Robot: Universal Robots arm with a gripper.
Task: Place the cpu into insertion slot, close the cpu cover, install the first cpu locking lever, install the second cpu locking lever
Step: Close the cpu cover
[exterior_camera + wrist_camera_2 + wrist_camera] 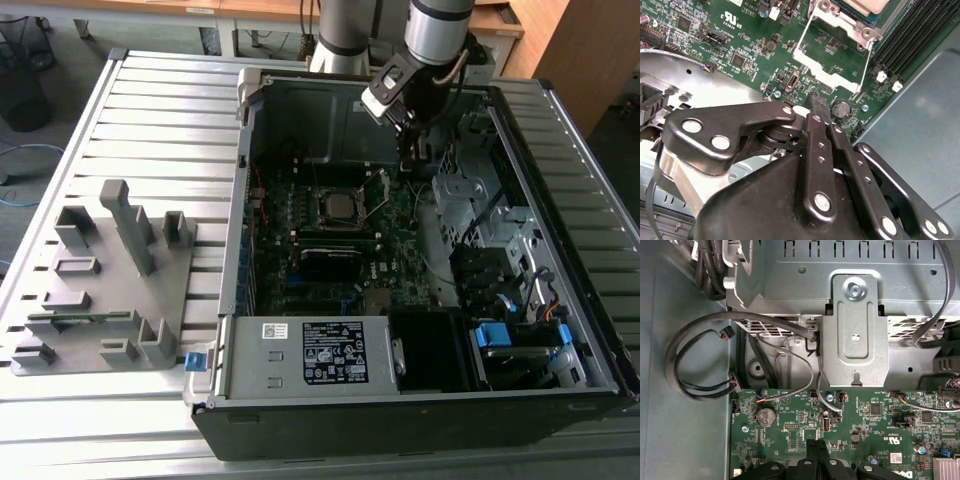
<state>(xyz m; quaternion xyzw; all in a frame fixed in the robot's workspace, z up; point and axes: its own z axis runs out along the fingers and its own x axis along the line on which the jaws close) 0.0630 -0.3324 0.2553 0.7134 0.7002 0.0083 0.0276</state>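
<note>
The cpu (pixel 340 207) lies flat in the socket in the middle of the motherboard (pixel 400 250); a corner of the cpu (pixel 872 4) shows in the second wrist view. The cpu cover (pixel 840 22), a silvery frame with a square window, stands flipped open beside the socket, with a thin wire lever (pixel 866 65) along its edge. My gripper (pixel 418 160) hangs over the board toward the exterior view's right of the socket, apart from the cover. Its fingers (pixel 817 107) are pressed together with nothing between them, and they also show over the green board in the first wrist view (pixel 816 445).
The open computer case (pixel 240 200) lies on a slatted table. A grey fixture tray (pixel 100 280) sits at the exterior view's left. A power supply (pixel 320 350), a metal drive cage (pixel 855 335), looping cables (pixel 700 355) and memory slots (pixel 910 35) surround the board.
</note>
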